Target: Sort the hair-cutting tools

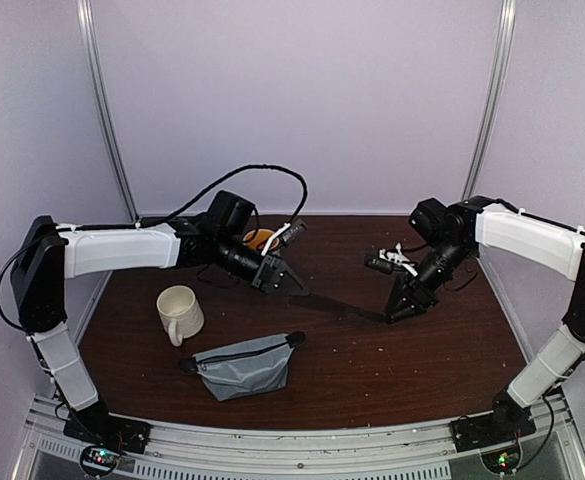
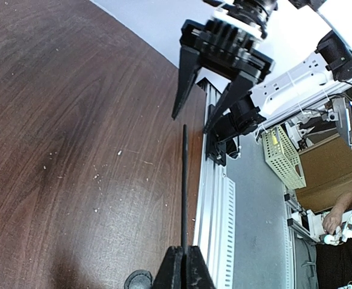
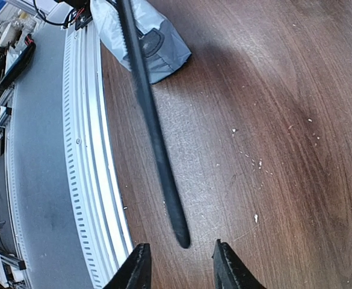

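In the middle of the overhead frame, the left gripper (image 1: 297,290) clamps one end of the comb (image 1: 342,304) in mid-air while the right gripper (image 1: 397,312), half open and empty, faces its free tip, so letting go before those jaws close could drop it.

Long thin black comb (image 1: 344,305), fine teeth along one edge, held out over the middle of the table (image 1: 372,380). Its 9 o'clock end is pinched in the left gripper (image 2: 183,250); its free tip points between 3 and 4 o'clock, just short of the right gripper (image 3: 180,247), whose fingers are parted.
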{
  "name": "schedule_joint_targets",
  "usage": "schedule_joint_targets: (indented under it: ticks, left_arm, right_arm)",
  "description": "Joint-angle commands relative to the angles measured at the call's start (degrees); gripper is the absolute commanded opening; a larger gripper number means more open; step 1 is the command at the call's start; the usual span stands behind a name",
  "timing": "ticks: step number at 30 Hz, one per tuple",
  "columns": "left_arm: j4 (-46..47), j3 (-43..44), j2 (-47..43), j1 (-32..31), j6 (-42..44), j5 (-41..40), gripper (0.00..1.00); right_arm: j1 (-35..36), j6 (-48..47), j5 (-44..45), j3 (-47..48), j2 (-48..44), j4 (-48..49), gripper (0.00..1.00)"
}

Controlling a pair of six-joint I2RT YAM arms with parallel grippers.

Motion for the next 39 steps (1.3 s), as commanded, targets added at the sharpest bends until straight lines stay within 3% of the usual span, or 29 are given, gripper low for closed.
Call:
schedule_joint_targets:
  ticks: [1, 11, 21, 24, 28, 33, 35, 37, 39]
  left_arm:
    - [-1.7, 0.1, -2.2, 0.1, 3.6, 1.6, 0.00]
    - [1.7, -1.3, -4.3, -0.3, 2.5, 2.0, 0.00]
    - [1.9, -1.4, -4.7, -0.6, 2.4, 3.7, 0.00]
    - [2.2, -1.6, -4.8, -0.6, 2.4, 3.4, 0.00]
    - [3.0, -1.9, -4.7, -0.6, 2.1, 2.8, 0.00]
    - [2.7, -1.9, -4.2, -0.6, 2.2, 1.2, 0.00]
    - [-0.4, -1.5, -4.5, -0.6, 3.3, -3.4, 0.27]
    - [-4.9, -1.5, -6.1, -0.6, 5.3, -9.5, 0.40]
    - [-9.3, -3.0, -9.3, -0.6, 6.5, -16.5, 0.46]
  right_arm:
    - [-1.2, -0.2, -0.7, 3.2, -0.7, -2.1, 0.38]
    - [-0.3, -7.9, -6.9, 4.2, 3.1, -12.1, 0.44]
    - [0.7, -3.0, -8.2, 5.6, 4.5, -7.0, 0.43]
    - [1.2, -4.3, -8.8, 6.5, 5.7, -8.6, 0.37]
    - [1.4, -7.7, -10.3, 6.9, 6.7, -11.8, 0.19]
    - [1.4, -12.8, -11.3, 7.2, 7.4, -16.1, 0.05]
    - [1.4, -12.5, -10.7, 7.3, 6.5, -15.8, 0.03]
    - [1.5, -10.5, -8.3, 7.5, 4.1, -13.9, 0.02]
    - [1.8, -5.5, -2.2, 7.2, 1.1, -9.2, 0.01]
